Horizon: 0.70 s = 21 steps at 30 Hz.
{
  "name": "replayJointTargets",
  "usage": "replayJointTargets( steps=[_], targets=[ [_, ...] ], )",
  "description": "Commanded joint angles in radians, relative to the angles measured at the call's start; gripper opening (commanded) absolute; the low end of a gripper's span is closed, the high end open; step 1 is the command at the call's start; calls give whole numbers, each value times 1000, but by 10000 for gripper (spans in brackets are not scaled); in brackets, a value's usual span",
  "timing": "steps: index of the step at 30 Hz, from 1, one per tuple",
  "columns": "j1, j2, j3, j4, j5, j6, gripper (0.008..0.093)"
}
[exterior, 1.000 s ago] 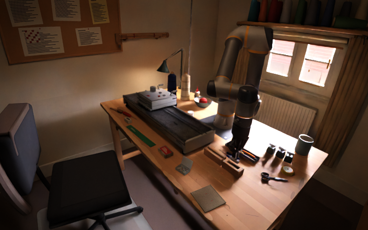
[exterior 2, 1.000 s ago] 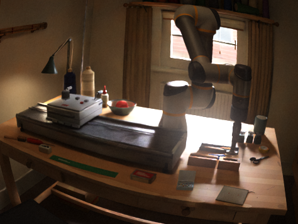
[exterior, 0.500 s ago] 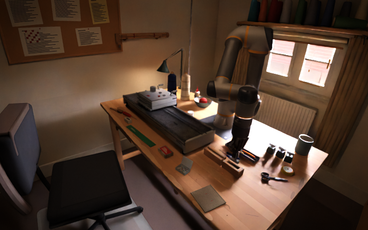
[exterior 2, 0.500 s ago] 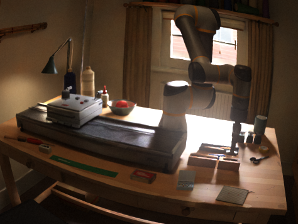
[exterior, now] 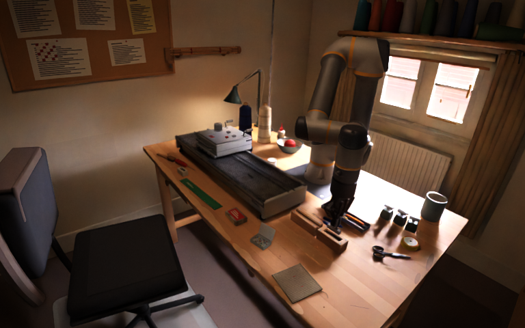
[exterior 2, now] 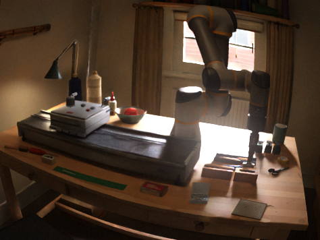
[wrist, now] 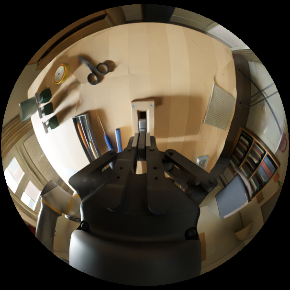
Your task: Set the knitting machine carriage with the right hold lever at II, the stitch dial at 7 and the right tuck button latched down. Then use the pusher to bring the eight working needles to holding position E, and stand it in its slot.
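The pusher [wrist: 142,127] is mostly hidden between my fingers; only its grey lower part shows. My gripper [wrist: 141,140] [exterior: 335,228] [exterior 2: 250,164] is closed on the pusher and holds it upright in the slot of a small wooden block [wrist: 142,113] [exterior: 332,238] [exterior 2: 245,175] near the table's right front. The knitting machine bed [exterior: 247,176] [exterior 2: 111,145] runs along the table's left side. The grey carriage [exterior: 223,140] [exterior 2: 80,117] sits at its far end, with a dial knob [exterior: 218,126] and red buttons on top. The needles are too small to make out.
A second wooden block [exterior: 306,220] [exterior 2: 217,172] lies beside the slotted one. A tool tray [exterior: 354,221] [wrist: 85,136] is behind my gripper. Scissors [exterior: 389,253] [wrist: 94,71], tape [exterior: 410,242], three small weights [exterior: 399,217], a cup [exterior: 433,206], a grey card [exterior: 296,282] and a pin box [exterior: 263,236] lie around.
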<state>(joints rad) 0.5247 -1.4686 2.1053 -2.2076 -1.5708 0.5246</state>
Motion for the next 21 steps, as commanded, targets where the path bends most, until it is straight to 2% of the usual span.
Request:
replayJointTargets(
  steps=[1,21],
  targets=[
    [0,0,0,-2,0,0,80],
    [0,20,15,-36,0,0,80]
  ],
)
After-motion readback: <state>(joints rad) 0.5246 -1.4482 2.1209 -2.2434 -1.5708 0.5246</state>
